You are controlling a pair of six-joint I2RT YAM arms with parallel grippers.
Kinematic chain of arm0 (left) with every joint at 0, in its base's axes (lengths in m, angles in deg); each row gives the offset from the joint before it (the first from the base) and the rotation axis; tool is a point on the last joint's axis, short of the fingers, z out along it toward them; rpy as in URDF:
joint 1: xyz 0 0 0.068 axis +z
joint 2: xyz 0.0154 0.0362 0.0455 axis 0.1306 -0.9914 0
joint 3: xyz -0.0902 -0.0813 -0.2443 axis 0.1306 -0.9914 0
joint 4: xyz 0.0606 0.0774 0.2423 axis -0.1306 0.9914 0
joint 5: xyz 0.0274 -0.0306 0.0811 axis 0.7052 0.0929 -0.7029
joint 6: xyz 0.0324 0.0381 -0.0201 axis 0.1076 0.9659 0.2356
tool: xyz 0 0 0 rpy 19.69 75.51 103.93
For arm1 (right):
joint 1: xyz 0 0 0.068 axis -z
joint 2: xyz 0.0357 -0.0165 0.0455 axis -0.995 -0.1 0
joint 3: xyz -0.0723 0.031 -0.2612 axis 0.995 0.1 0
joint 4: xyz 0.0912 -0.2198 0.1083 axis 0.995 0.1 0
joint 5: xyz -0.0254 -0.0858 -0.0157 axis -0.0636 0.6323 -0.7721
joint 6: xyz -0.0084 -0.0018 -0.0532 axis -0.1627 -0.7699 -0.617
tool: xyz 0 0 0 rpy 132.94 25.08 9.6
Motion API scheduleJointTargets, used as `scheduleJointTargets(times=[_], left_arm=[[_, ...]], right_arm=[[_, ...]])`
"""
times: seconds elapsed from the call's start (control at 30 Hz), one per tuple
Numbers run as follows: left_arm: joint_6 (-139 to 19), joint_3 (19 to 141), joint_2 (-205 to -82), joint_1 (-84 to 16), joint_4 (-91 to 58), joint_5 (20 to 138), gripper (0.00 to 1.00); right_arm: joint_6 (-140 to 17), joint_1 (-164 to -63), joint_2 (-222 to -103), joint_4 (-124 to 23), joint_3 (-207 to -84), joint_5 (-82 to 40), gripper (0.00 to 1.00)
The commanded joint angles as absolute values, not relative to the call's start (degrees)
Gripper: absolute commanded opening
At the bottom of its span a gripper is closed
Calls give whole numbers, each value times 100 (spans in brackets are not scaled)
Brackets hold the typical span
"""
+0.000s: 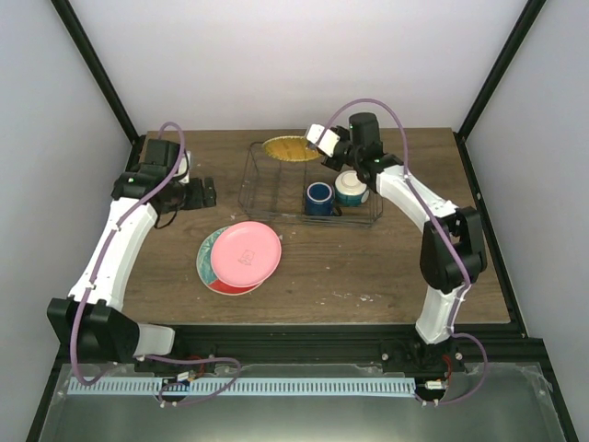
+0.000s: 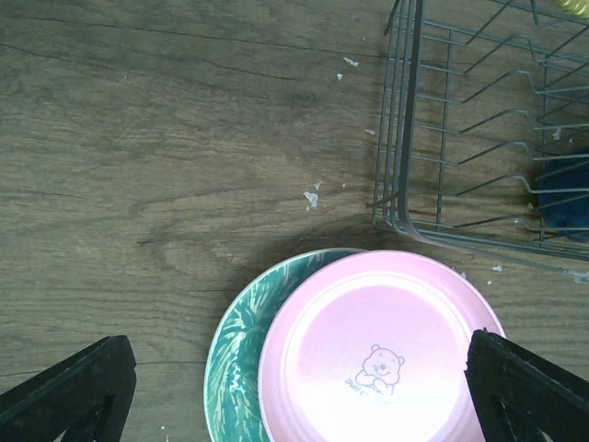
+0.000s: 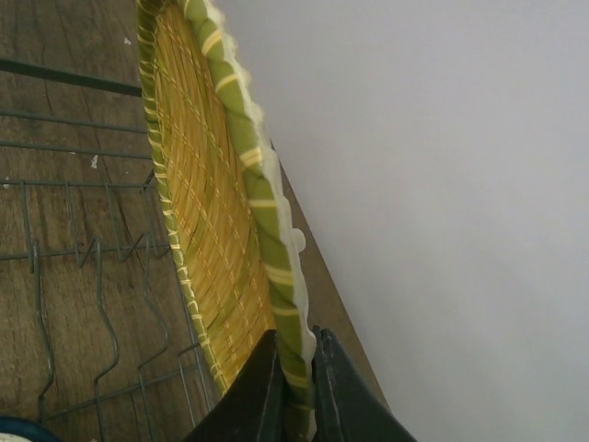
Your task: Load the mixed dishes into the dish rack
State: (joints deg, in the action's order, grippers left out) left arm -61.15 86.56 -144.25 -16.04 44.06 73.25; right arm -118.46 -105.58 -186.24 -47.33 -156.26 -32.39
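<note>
Item one, left pincer (image 1: 198, 193): fingers spread wide apart, holding nothing, poised above the wooden surface (image 1: 368, 267) near the stacked plates. Item two, green leaf-patterned plate (image 2: 235, 341): flat on the surface, mostly covered. Item three, pink plate (image 1: 246, 253): round, with a small bear print, lying on the green one and offset toward the right; just in front of the rack, not yet loaded. Item four, dish rack (image 1: 248, 184): dark thin wire, rectangular, with upright divider wires (image 3: 101, 276); its left half holds no dish flat. Item five, woven-pattern plate (image 1: 287, 149): orange-yellow face, green-and-yellow braided rim, held on edge at the rack's far left corner; whether its lower edge touches the wires cannot be told. Item six, right pincer (image 3: 294, 368): fingers clamped together on that plate's rim, thin grip at the edge. Item seven, dark blue mug (image 1: 319, 198): inside the rack's right half, mouth up. Item eight, cream bowl (image 1: 351, 189) with teal outside: in the rack just right of the mug. Handling note, as a judgement: the step in hand is slotting the woven plate. Keep it near upright, line its edge with one gap between dividers, lower slowly until the wires carry it, and let go only then; the narrow rim grip could let it swing or slip.
</note>
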Motion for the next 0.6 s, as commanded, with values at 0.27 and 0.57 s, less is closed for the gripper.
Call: scheduleJointTargets(times=[0.27,0.57], left_arm=[[-6173,8729,-14619,-1568,4482,7250,100],[-6190,8648,-14676,-1566,4536,7209,100]], right_arm=[[-11562,-10518,-18977,-5150,-15727,-3402,1],[-11442,-10599,-19236,-5252,-15670,-3343,1]])
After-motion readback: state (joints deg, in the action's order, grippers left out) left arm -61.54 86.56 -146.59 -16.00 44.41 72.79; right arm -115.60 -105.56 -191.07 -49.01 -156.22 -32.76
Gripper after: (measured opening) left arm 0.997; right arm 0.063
